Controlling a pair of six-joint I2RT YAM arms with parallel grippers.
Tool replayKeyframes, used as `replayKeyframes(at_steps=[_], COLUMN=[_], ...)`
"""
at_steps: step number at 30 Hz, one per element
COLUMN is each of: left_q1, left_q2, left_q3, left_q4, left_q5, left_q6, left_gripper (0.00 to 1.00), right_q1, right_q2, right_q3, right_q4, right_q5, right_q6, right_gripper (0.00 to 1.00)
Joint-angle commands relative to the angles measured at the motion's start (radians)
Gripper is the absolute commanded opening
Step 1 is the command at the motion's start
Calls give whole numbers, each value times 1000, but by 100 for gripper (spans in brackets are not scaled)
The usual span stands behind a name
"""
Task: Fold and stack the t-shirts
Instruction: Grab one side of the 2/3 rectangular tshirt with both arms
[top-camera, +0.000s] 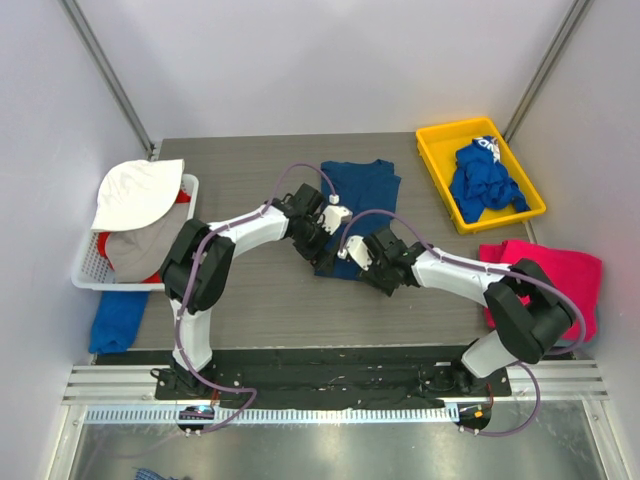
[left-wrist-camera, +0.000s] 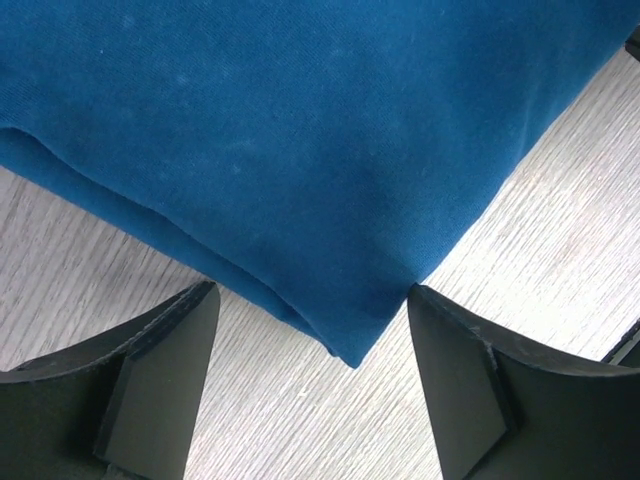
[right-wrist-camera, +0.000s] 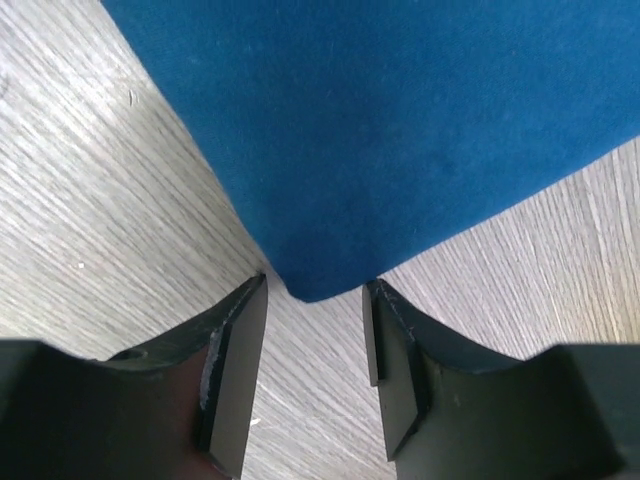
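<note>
A navy t-shirt (top-camera: 365, 190) lies folded flat mid-table, with no print showing. My left gripper (top-camera: 318, 232) is open at its near left side; in the left wrist view (left-wrist-camera: 311, 290) the jaws straddle a folded corner of the shirt (left-wrist-camera: 300, 130) without gripping it. My right gripper (top-camera: 362, 258) is open at the near right corner; in the right wrist view (right-wrist-camera: 316, 283) the shirt's (right-wrist-camera: 400, 120) corner tip sits between the fingertips, ungripped. A magenta-pink t-shirt (top-camera: 545, 270) lies at the right edge. A royal-blue t-shirt (top-camera: 485, 180) with white lettering is crumpled in a yellow bin (top-camera: 432, 140).
A white basket (top-camera: 85, 270) at the left holds a white cloth (top-camera: 135, 190), a grey cloth and something red. A blue cloth (top-camera: 118, 318) lies in front of the basket. The arms' black base strip runs along the near edge.
</note>
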Motion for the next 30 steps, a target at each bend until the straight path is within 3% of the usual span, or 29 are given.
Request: replayKeyframes(at_steps=[1,8,16,30], left_q1=[-18,-24,-29,-38], left_q2=[4,-1,-7,-7], left_q3=[-32,-63,-77,-66], left_q4=[22,26,22,3], left_q5=[39,32,33,49], left_q6=[-10,-4,5,27], left_gripper=[77,72,72,70], right_q1=[3,1,1,-66], right_q2=[34,68,78,120], right_q3=[27,49,64,89], right_q4=[53,64,56,58], right_q5=[-6,-8,-26,-187], right_q6=[-11,-14,-11,-39], right_gripper=[50,49,58,54])
